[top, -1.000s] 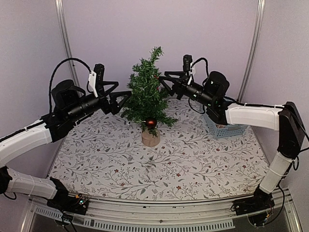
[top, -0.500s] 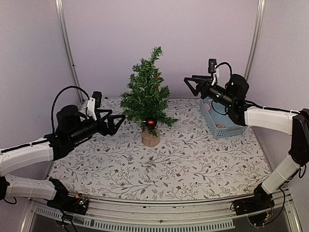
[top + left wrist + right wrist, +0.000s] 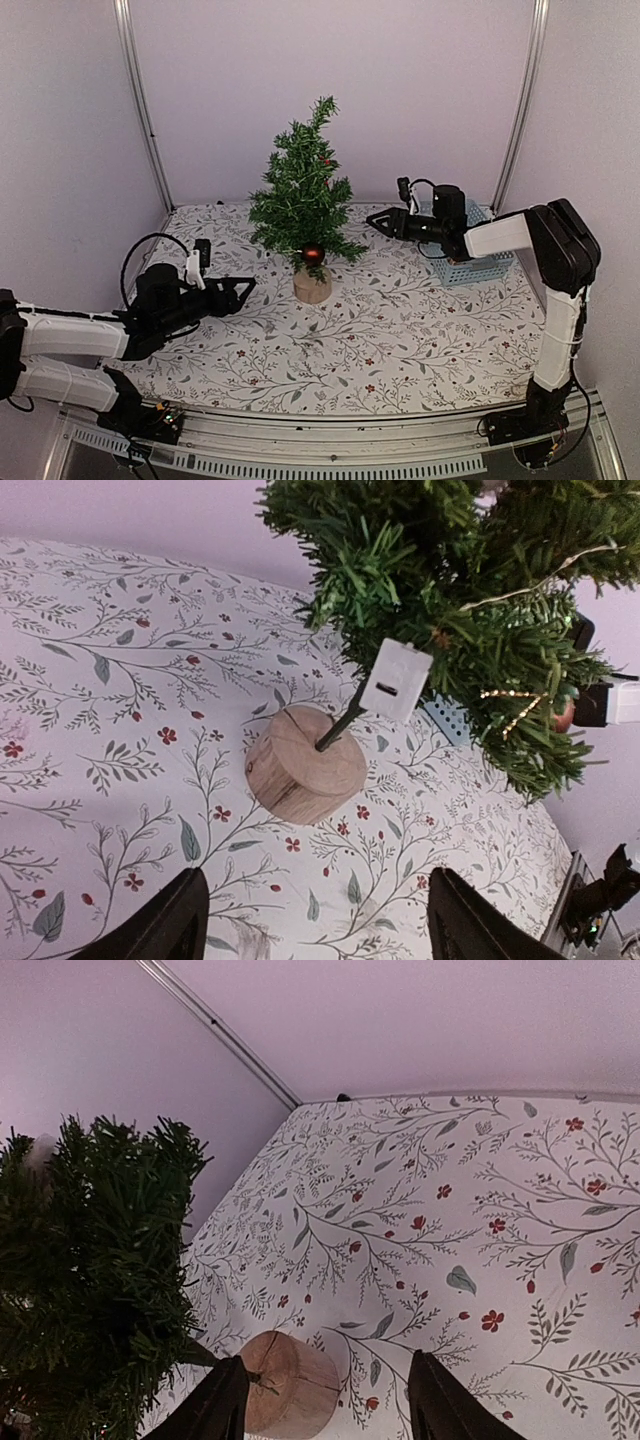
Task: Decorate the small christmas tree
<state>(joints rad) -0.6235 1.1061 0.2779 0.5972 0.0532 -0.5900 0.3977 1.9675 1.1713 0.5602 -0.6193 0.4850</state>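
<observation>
The small christmas tree (image 3: 303, 195) stands upright mid-table on its pale wooden stump (image 3: 311, 286). A red bauble (image 3: 312, 254) hangs low on its front and a small red ornament (image 3: 325, 161) sits higher. In the left wrist view the stump (image 3: 305, 765), a white tag (image 3: 396, 680) and a gold chain (image 3: 512, 702) show. My left gripper (image 3: 243, 287) is open and empty, low over the table left of the tree. My right gripper (image 3: 375, 222) is open and empty, right of the tree. The right wrist view shows the stump (image 3: 292, 1384) and branches (image 3: 90, 1270).
A blue slotted basket (image 3: 462, 262) stands at the back right, behind my right wrist. The table wears a floral cloth (image 3: 340, 340). Purple walls with metal posts (image 3: 140, 110) close in the back and sides.
Both arms have drawn away from the tree and dropped low. The left gripper sank down-left to near the cloth. The right gripper came down beside the basket. The tree has not moved.
</observation>
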